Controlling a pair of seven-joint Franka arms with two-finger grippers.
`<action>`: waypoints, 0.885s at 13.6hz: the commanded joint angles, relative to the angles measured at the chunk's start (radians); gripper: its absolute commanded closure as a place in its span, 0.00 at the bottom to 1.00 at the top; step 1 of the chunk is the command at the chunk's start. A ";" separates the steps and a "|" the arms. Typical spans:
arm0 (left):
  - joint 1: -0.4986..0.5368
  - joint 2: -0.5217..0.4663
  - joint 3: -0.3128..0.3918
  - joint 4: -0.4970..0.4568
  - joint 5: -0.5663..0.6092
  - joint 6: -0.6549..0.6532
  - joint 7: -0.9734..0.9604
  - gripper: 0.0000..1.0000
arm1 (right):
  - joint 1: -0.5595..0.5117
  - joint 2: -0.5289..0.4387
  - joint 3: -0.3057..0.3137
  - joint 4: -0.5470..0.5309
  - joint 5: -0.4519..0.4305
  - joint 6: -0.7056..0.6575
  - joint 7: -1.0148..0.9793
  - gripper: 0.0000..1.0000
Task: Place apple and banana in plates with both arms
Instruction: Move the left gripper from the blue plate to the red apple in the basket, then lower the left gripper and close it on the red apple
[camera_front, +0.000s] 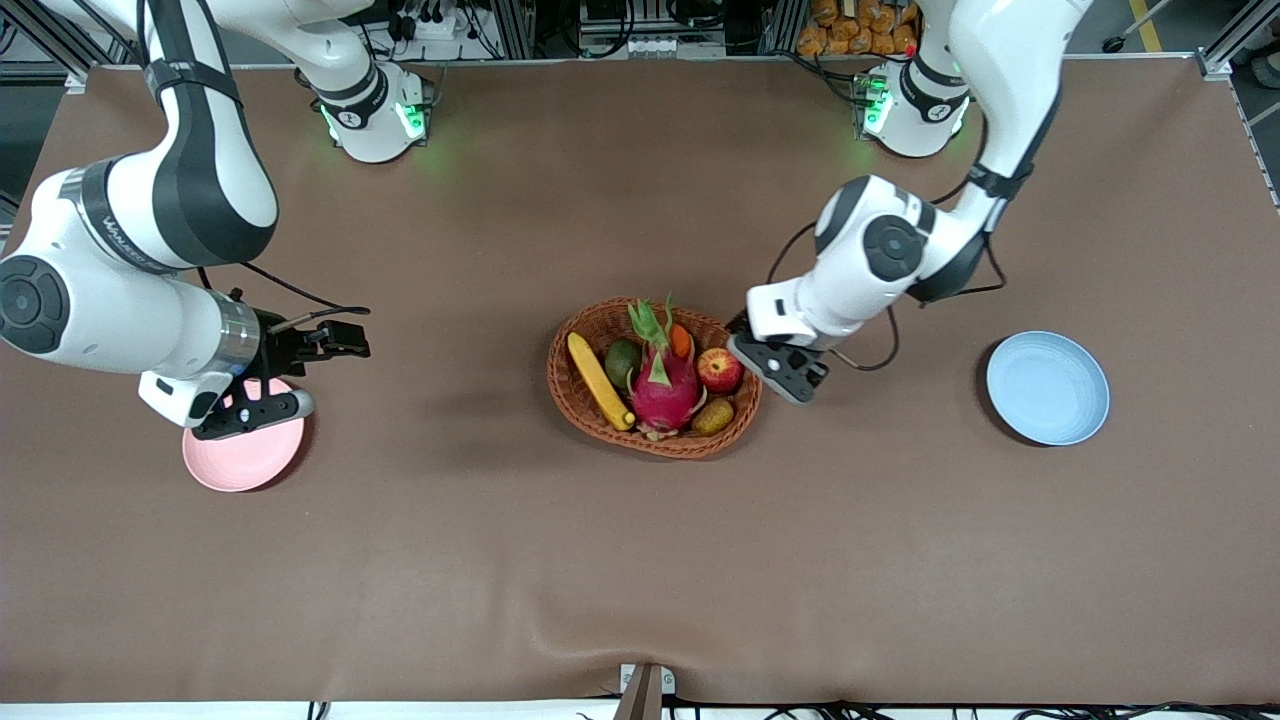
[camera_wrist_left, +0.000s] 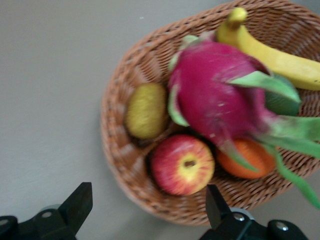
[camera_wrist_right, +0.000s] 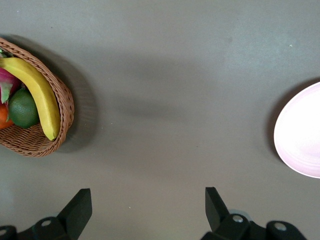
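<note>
Red-yellow apple (camera_wrist_left: 182, 165) in basket (camera_wrist_left: 125, 165)

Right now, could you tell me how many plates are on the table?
2: the pink plate under the right gripper at the right arm's end, and the blue plate at the left arm's end.

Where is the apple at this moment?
The apple lies in the basket, at its end toward the left arm, beside the dragon fruit. The open left gripper hangs just beside it.
</note>
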 joint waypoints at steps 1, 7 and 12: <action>-0.026 0.010 0.001 -0.008 -0.006 0.024 -0.009 0.00 | -0.004 -0.020 0.005 -0.015 -0.007 -0.006 -0.009 0.00; -0.040 0.051 0.003 -0.019 0.000 0.074 -0.008 0.00 | -0.004 -0.018 0.007 -0.015 -0.007 -0.006 -0.008 0.00; -0.069 0.109 0.010 -0.010 0.000 0.142 -0.008 0.00 | -0.002 -0.018 0.007 -0.015 -0.007 -0.006 -0.008 0.00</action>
